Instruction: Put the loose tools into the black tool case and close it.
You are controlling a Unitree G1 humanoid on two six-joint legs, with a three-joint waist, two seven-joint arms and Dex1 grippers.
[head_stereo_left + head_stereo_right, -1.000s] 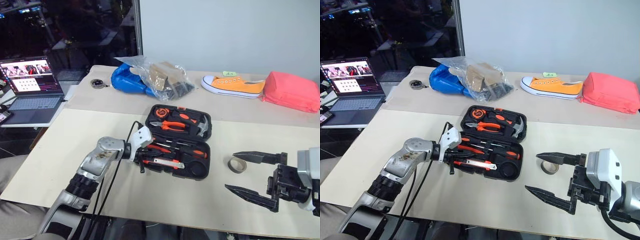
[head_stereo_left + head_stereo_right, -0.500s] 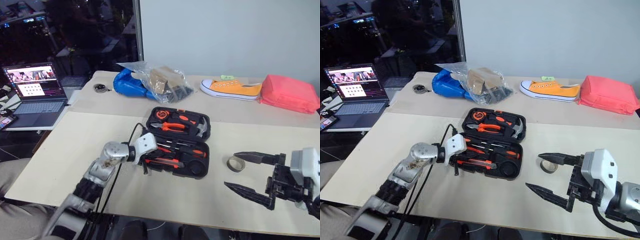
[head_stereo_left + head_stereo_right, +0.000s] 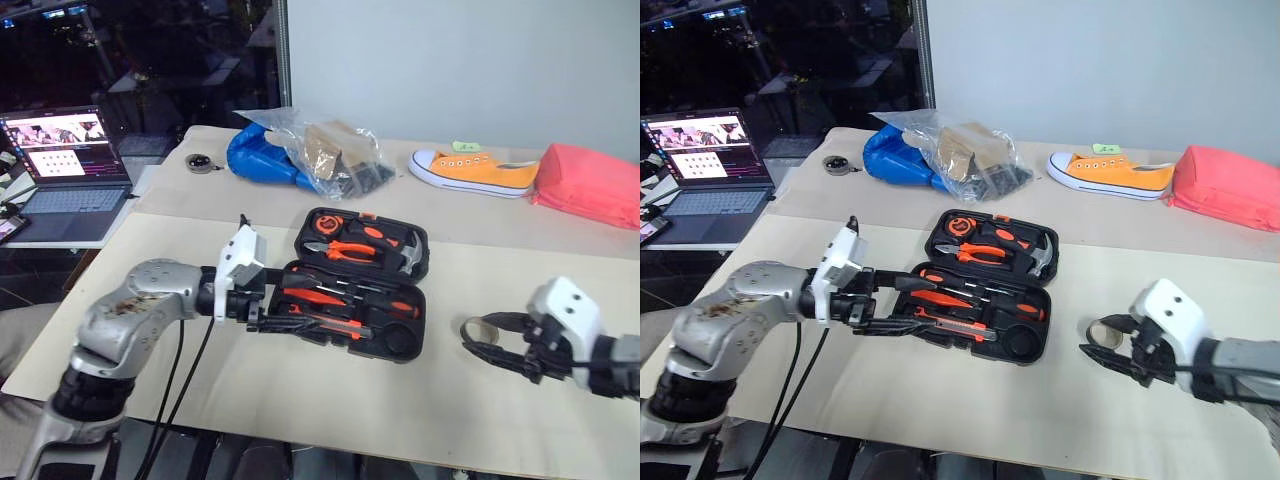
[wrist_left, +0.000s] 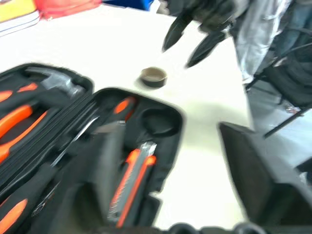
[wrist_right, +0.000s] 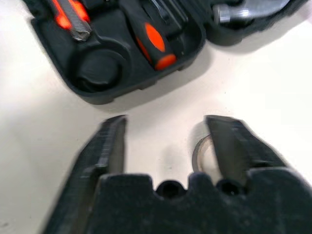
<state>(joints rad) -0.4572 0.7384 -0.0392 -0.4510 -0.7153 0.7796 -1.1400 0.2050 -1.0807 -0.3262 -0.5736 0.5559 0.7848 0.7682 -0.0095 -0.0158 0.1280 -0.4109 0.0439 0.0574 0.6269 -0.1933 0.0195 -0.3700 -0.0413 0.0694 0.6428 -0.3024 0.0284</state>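
Observation:
The black tool case point(image 3: 412, 262) lies open mid-table, with pliers and a hammer in its far half. Its near half holds screwdrivers point(image 3: 312, 296), one of them with a black-and-orange handle point(image 5: 151, 36), and the utility knife point(image 3: 332, 322), beside an empty round recess point(image 5: 97, 68). My left gripper point(image 3: 920, 306) hangs open just above the case's left end with nothing between its fingers. The grey tape ring point(image 3: 478, 328) lies on the table right of the case. My right gripper point(image 5: 165, 122) is low over it, open, and one finger point(image 5: 229, 146) covers part of the ring.
A laptop point(image 3: 60, 170) stands off the table's left edge. At the back are a blue bag under a clear plastic bag point(image 3: 300, 155), a small round object point(image 3: 200, 162), an orange shoe point(image 3: 475, 170) and a pink cushion point(image 3: 590, 185).
The left gripper has opened, risen and drawn back from the case's near half. The right gripper has come down to the tape ring and its fingers have narrowed. The camera shifted.

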